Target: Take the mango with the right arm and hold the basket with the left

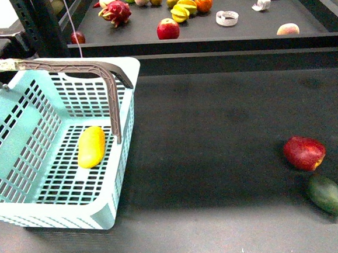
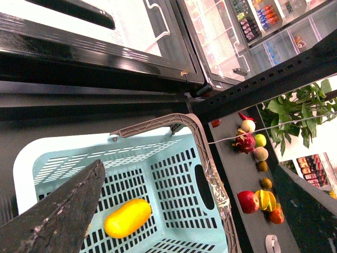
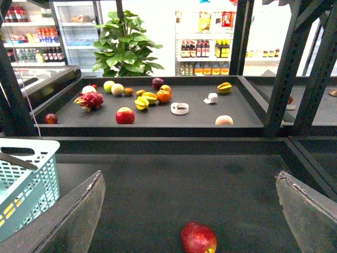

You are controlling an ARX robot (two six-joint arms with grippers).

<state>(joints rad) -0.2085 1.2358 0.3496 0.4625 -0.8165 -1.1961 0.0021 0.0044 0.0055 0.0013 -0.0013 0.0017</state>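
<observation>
The yellow-orange mango (image 1: pixel 91 146) lies on the floor of the pale turquoise basket (image 1: pixel 22 199), which stands at the table's left with a grey-brown handle (image 1: pixel 113 107) raised. In the left wrist view my left gripper (image 2: pixel 189 182) hangs open above the basket's inside, one dark finger (image 2: pixel 60 208) beside the mango (image 2: pixel 128 217), touching nothing. In the right wrist view my right gripper (image 3: pixel 189 176) is open over the dark table, fingers (image 3: pixel 79 216) wide apart and empty, with the basket (image 3: pixel 26 174) off to one side. Neither gripper shows in the front view.
A red roundish fruit (image 1: pixel 304 153) and a dark green oblong fruit (image 1: pixel 328 196) lie on the table's front right; the red one (image 3: pixel 199 238) sits below my right fingers. A raised back shelf (image 1: pixel 209 38) carries several fruits and tape rolls. Dark frame posts flank it.
</observation>
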